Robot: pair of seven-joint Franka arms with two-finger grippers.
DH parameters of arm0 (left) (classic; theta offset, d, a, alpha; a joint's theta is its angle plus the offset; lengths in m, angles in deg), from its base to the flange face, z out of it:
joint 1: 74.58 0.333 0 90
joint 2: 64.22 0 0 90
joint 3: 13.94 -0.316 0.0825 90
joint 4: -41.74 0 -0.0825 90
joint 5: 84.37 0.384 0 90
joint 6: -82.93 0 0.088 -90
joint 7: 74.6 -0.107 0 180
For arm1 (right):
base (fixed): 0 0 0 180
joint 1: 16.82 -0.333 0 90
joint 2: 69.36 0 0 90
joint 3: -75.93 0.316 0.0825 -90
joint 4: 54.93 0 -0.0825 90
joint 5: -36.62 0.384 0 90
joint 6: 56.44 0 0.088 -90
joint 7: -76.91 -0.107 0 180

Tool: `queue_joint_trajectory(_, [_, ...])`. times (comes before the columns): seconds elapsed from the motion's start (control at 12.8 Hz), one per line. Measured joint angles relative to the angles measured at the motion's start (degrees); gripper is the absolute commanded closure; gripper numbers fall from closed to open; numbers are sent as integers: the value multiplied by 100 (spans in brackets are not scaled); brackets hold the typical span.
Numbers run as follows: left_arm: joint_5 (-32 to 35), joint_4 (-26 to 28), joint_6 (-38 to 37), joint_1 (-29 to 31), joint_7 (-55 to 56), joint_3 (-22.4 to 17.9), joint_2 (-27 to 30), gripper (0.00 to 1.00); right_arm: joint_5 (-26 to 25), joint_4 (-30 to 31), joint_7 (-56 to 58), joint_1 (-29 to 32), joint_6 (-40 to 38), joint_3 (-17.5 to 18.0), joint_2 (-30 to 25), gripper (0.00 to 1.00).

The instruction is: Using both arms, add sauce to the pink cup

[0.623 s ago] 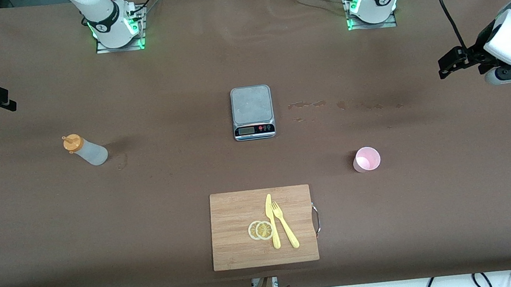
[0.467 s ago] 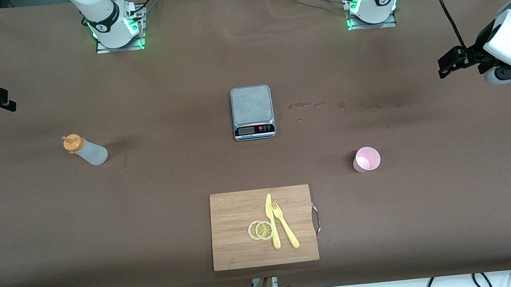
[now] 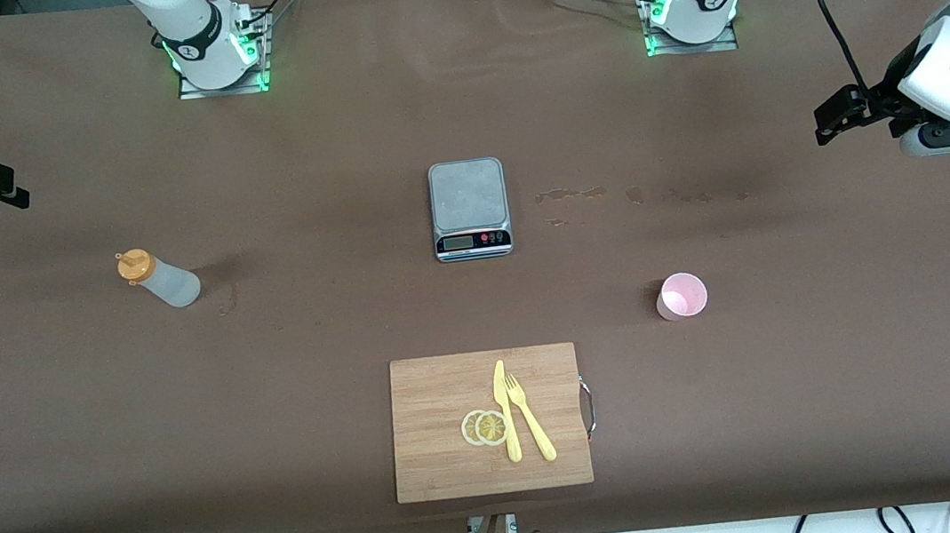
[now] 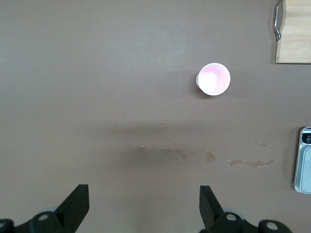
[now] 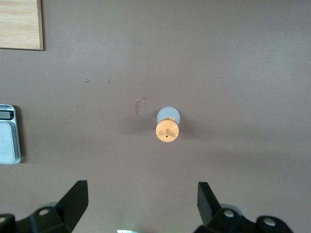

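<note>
The sauce (image 3: 159, 280) is stood upright toward the right arm's end of the counter (image 3: 338, 318), the pink cup (image 3: 681, 296) toward the left arm's; soft, light and likely slippery, the bottle is best gripped mid-body; both the left gripper (image 4: 141, 206) and the right gripper (image 5: 141, 204) are held high with jaws apart, nothing held.

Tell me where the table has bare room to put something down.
Bare table lies between the sauce bottle and the scale, and between the scale and the cutting board. The board itself is crowded. Dried stains lie between scale and pink cup.
</note>
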Motion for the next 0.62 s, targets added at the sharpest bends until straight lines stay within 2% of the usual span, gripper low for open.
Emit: queue_joint_trajectory(0.62, [0, -3, -61, -65, -60, -3, 0, 0, 0, 0, 0, 0, 0, 0, 0, 0])
